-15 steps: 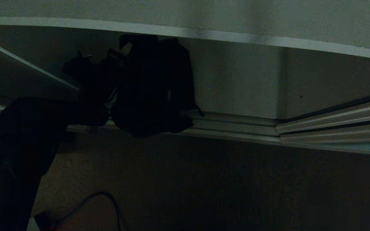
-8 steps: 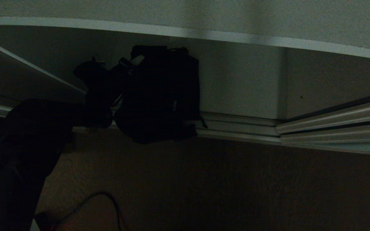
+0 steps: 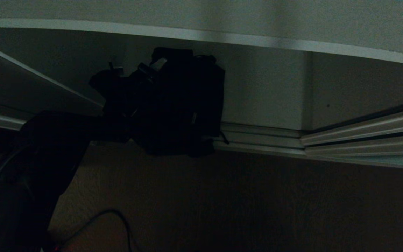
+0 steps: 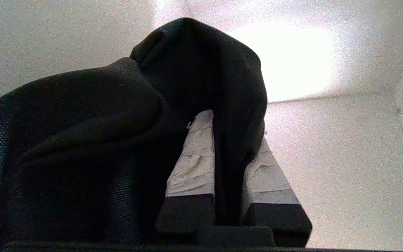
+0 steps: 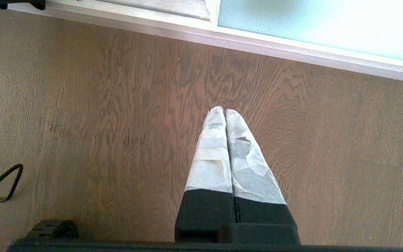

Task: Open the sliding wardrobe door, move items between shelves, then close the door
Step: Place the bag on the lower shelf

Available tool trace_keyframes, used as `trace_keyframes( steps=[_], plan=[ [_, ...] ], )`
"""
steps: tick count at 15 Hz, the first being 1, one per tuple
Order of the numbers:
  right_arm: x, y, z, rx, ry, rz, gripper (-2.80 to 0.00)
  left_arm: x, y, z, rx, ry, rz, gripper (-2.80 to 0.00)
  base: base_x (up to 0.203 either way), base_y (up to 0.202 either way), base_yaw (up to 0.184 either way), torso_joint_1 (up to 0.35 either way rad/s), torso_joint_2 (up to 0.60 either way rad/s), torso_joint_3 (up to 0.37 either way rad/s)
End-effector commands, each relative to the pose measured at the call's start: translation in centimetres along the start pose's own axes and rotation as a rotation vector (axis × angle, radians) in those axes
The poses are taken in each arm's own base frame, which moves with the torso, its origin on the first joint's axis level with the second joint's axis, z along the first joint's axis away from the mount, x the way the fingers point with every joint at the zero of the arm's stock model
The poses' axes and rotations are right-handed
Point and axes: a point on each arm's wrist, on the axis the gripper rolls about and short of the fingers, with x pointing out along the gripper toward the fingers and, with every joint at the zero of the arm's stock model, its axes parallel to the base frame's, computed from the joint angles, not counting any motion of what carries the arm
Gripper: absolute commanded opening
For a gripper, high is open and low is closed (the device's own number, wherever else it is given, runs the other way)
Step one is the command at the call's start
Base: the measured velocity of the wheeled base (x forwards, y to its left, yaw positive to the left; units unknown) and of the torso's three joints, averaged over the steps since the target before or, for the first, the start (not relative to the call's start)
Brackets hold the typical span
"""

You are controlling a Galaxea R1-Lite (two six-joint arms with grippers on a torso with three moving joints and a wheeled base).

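No readable text, brand, number or sign anywhere. Only a small pale tag on the black bag (image 3: 184, 101), too dim and small to read in the head view. Nothing printed on shelf, door frame or floor.

Home bedroom/closet area: built-in wardrobe with pale grey-white shelf board (image 3: 222, 36), silver sliding-door floor tracks (image 3: 362, 136), pale teal frosted door panel (image 5: 327, 24), brown wood-grain floor (image 5: 117, 122).
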Motion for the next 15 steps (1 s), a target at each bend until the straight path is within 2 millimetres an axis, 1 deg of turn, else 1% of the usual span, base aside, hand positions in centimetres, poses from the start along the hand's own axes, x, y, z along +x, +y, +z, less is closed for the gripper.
trace_keyframes(
  steps=[1,3,4,9,11,13,15],
  plan=[
    [0.00,0.00,0.00,0.000,-0.001,0.000,-2.80,0.00,0.00,-0.09,-0.005,-0.002,-0.008,-2.80,0.000,0.000,0.000,0.000,0.00,0.000],
    [0.00,0.00,0.00,0.000,-0.001,0.000,-2.80,-0.04,0.05,-0.14,-0.006,-0.004,-0.014,-2.80,0.000,0.000,0.000,0.000,0.00,0.000],
    [0.00,0.00,0.00,0.000,-0.001,0.000,-2.80,-0.06,0.14,-0.20,-0.005,-0.004,-0.014,-2.80,0.106,0.000,0.000,0.002,0.00,0.003],
    [0.00,0.00,0.00,0.000,-0.001,0.000,-2.80,-0.08,0.08,-0.17,0.003,-0.013,-0.023,-2.80,0.193,0.000,0.001,0.003,0.00,0.001],
    [0.00,0.00,0.00,0.000,-0.001,0.000,-2.80,-0.03,-0.23,0.14,0.008,-0.023,-0.028,-2.80,0.150,0.000,0.002,0.006,0.01,0.002],
    [0.00,0.00,0.00,0.000,-0.001,0.000,-2.80,-0.03,-0.25,0.22,0.044,-0.032,-0.027,-2.80,0.000,0.000,0.000,0.000,0.00,0.000],
    [0.01,0.00,-0.04,0.000,0.001,0.000,-2.80,-0.23,0.29,0.22,0.102,-0.014,-0.015,-2.80,0.000,0.000,0.000,0.000,0.00,0.000]
  ],
)
